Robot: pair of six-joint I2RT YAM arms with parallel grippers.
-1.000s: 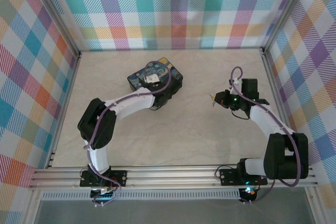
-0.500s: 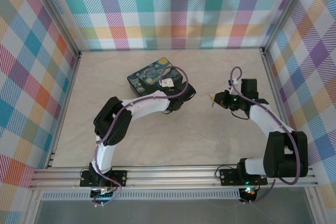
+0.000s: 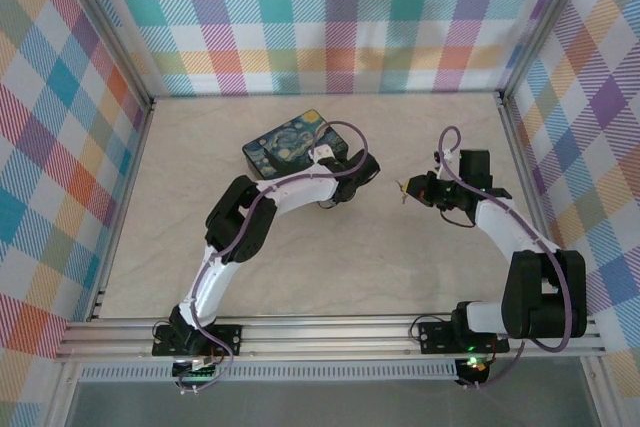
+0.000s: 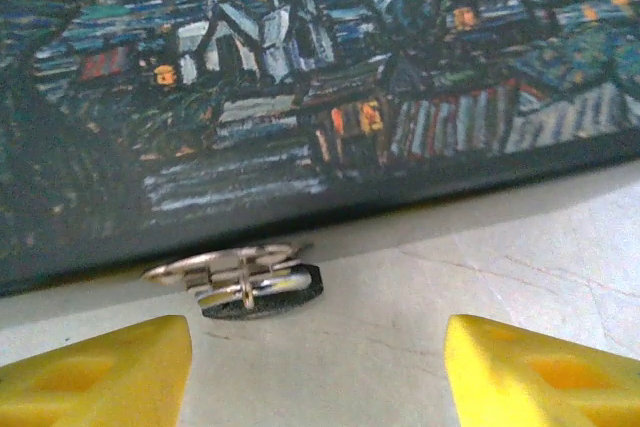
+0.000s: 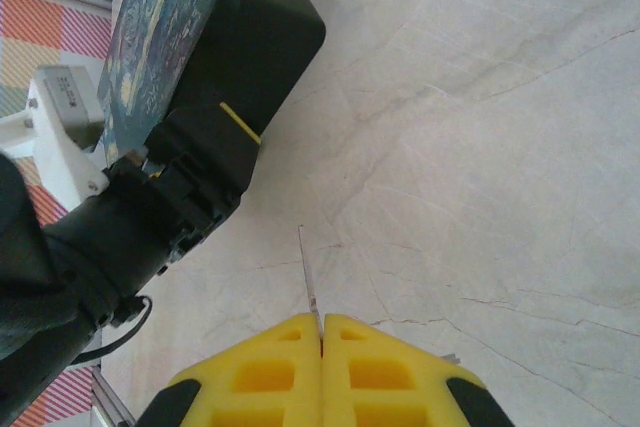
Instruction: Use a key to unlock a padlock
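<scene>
Box [image 4: 300,77]: lid printed in swirling dark blues and greens, houses with orange-lit windows; sides black, one thin yellow line. Padlock [image 4: 262,297]: dark body, silvery shackle. Key [image 5: 309,277]: thin, silvery. Left gripper [image 4: 315,332] and right gripper [image 5: 321,319]: yellow fingers. Table [image 3: 330,247]: cream, faint grey marble veining. Walls [image 3: 340,17]: plaid of pink, teal, orange, purple and yellow on white. Left arm [image 3: 290,185] and right arm [image 3: 505,229]: black and white links.

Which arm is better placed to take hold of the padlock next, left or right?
Left. The left arm points its open jaws at the padlock, which lies close ahead beside the box. The right arm has its jaws shut on the key, farther away.
</scene>
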